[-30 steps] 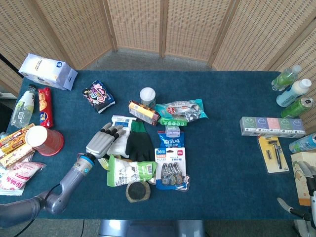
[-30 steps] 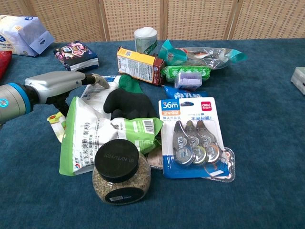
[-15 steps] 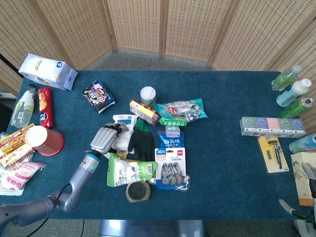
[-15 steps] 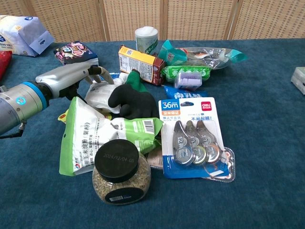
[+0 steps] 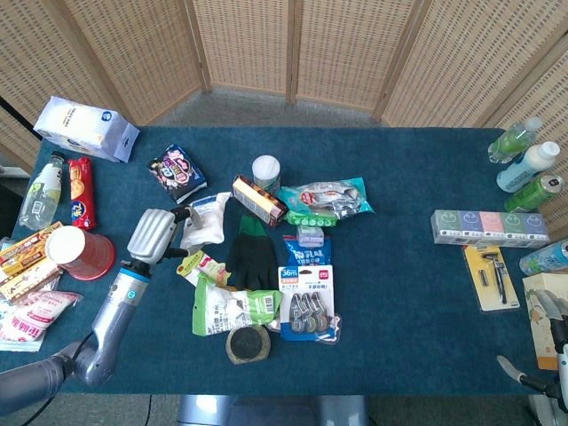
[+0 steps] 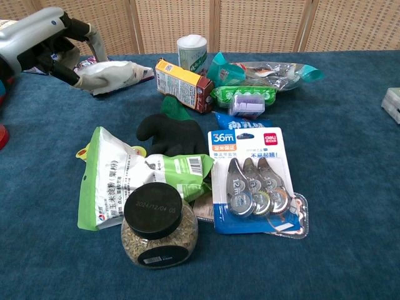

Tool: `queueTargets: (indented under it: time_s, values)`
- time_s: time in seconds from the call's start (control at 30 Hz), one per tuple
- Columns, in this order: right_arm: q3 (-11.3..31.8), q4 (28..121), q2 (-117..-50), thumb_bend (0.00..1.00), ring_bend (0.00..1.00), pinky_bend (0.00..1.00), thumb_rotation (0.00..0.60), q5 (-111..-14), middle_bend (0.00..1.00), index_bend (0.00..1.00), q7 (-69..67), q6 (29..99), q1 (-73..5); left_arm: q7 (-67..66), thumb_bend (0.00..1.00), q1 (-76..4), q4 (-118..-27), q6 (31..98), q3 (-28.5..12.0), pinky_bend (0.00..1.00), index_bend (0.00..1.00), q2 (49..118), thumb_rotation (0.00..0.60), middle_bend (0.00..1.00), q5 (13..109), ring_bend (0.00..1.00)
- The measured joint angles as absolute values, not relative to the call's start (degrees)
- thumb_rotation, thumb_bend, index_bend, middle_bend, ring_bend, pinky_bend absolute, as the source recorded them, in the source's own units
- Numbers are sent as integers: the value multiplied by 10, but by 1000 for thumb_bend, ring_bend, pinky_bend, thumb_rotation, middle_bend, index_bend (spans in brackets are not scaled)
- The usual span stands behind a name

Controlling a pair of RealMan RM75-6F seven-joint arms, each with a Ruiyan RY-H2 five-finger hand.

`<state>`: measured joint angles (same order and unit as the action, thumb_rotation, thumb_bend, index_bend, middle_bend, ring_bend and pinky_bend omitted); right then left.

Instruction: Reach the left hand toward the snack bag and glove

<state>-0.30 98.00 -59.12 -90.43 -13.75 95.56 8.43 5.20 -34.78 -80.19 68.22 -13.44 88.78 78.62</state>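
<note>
At the near edge of the tabletop (image 5: 426,346), a jar (image 6: 153,228) with a black lid is seen standing against a green-and-white snack bag (image 6: 134,178). Just beyond, a black glove (image 5: 251,256) is laid flat, touching that bag. Further back and toward the left edge, the left hand (image 5: 153,236) is raised with a white pouch (image 6: 112,73) gripped in its fingers. The right hand is open and empty; only a small part is seen at the near right corner.

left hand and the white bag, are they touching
Touching. In the chest view the left hand pinches the edge of the white bag and holds it off the table; the head view agrees.
</note>
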Motion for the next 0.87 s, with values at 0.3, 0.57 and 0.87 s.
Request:
queueTargets:
  time_s: [0.3,0.57,0.87]
  values:
    - [-3,972,-594,143,0,0,580,-906,0,0,-146,953,84,74,539,-334,-882,729,-153,828,649,831,600,638,809,850]
    - [-2,955,-606,146,0,0,579,-908,0,0,-161,946,77,62,535,-322,-985,776,-180,825,649,774,600,639,831,851]
    - [-3,945,-610,142,0,0,576,-912,0,0,-171,952,80,37,532,-314,-1074,806,-208,823,649,719,600,638,839,850]
